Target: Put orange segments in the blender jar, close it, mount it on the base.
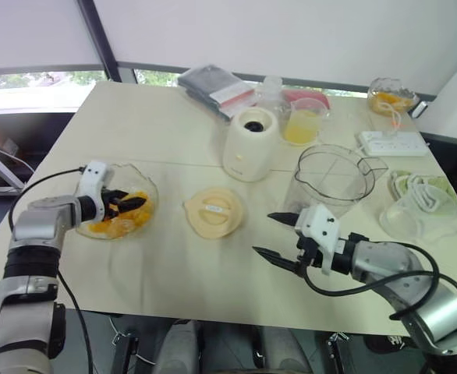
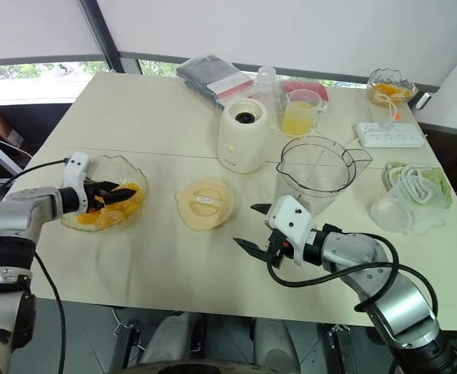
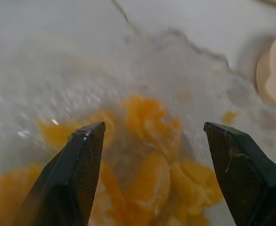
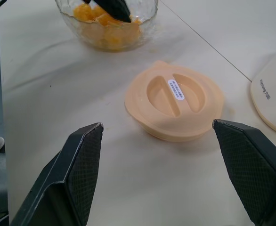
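Clear glass bowl [image 2: 127,175]; matt plastic lid [image 4: 174,99].

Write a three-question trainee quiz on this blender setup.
1. True or false: the lid lies on the table, off the blender jar.
2. Which gripper reaches into the bowl of orange segments? A left, B right.
3. In one word, what does the blender jar hold?
Key: 1 true; 2 A, the left gripper; 3 nothing.
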Robot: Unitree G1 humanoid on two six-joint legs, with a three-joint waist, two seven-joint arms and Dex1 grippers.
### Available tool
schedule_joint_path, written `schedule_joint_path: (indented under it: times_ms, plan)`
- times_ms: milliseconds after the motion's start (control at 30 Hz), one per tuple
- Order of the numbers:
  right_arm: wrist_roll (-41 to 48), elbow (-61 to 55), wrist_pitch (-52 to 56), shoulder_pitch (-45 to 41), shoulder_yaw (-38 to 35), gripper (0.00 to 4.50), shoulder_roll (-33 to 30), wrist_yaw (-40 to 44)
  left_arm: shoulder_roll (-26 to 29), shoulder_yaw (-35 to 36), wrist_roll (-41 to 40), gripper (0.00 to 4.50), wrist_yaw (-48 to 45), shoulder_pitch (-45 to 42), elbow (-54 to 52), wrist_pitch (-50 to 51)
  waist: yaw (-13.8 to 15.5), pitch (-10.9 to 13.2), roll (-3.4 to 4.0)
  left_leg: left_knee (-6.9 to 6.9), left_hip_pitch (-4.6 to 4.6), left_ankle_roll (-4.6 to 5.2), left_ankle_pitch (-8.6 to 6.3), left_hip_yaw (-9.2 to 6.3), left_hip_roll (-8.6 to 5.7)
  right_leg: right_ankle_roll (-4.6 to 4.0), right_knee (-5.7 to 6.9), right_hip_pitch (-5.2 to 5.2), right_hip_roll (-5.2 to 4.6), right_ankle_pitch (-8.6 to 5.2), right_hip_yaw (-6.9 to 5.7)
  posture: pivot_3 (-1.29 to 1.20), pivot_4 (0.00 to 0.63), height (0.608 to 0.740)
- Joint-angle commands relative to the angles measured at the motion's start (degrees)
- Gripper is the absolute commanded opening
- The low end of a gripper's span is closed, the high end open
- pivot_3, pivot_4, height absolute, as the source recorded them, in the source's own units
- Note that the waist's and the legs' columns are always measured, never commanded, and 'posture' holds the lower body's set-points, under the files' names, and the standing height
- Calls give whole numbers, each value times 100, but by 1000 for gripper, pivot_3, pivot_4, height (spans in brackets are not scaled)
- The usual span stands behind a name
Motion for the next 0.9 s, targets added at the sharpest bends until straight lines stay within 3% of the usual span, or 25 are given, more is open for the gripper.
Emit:
schedule_joint_path:
  times_ms: [33,500,600,700,800,900]
  plan:
    - [-53,-231,-112,46,-15,3913,51,-62,-55,-87,64,3477,71,-213,7,79,4,0,0,4,0,0,0,0,0,0,2,1,0,0,0,0,150,740]
    - [-137,-342,-47,161,-25,3913,44,-163,-481,-241,495,3477,713,-671,810,-119,1,0,0,67,-1,1,0,-9,4,-1,19,27,5,1,-3,0,150,740]
    - [-150,-353,-43,167,-26,3913,42,-171,-487,-223,491,2675,711,-699,873,-107,3,0,0,67,-1,1,0,-9,4,-1,20,27,6,1,-3,0,150,740]
    - [-160,-342,-51,156,-20,3913,42,-167,-451,-278,506,1164,631,-706,887,-36,1,0,0,67,-2,1,0,-9,4,-1,20,27,5,1,-3,0,150,740]
    - [-169,-322,-64,141,-11,3913,42,-156,-443,-285,511,1164,607,-704,875,16,2,0,0,67,-1,1,0,-9,4,-1,20,27,5,1,-3,0,150,740]
    - [-171,-304,-75,125,-13,3913,38,-142,-429,-296,517,451,592,-696,847,38,1,0,0,67,-1,1,0,-9,4,-1,22,27,5,1,-3,0,150,740]
